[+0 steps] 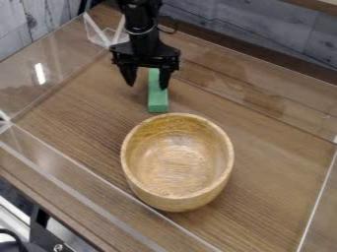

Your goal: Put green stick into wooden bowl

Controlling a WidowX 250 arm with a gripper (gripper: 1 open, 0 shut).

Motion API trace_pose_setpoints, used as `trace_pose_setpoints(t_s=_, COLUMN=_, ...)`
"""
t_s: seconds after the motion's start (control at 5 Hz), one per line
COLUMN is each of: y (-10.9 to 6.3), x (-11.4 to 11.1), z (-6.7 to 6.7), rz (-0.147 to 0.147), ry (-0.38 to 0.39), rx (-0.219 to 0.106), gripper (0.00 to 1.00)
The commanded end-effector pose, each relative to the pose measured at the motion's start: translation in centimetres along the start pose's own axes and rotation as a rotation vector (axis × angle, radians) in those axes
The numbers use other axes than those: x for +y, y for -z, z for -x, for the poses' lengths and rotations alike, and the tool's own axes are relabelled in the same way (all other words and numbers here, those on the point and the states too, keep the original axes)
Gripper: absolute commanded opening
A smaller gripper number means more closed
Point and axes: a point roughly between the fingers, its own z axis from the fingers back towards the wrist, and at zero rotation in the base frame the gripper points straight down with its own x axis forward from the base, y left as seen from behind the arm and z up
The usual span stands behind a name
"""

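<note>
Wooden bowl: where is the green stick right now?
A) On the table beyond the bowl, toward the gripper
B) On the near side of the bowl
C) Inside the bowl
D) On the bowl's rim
A: the green stick lies on the table outside the wooden bowl, on the side toward the gripper.

One view — high, facing down across the whole tabletop [263, 133].

No readable text — none anywhere.
</note>
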Motion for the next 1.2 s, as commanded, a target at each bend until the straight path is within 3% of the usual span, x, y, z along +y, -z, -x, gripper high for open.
trace_pose_setpoints(t_s=0.0, y=-0.34, x=-0.44, z=-0.78, rz=-0.004, ry=-0.002, rx=-0.021, gripper=1.00)
trace_pose_setpoints(t_s=0.4, y=0.52, x=-0.55, z=-0.56, rz=-0.020, ry=-0.013, rx=0.004, gripper=1.00)
trace_pose_setpoints(t_s=1.0, y=0.34, x=-0.71, z=0.01, rz=-0.040, ry=-0.009, rx=0.067, gripper=1.00)
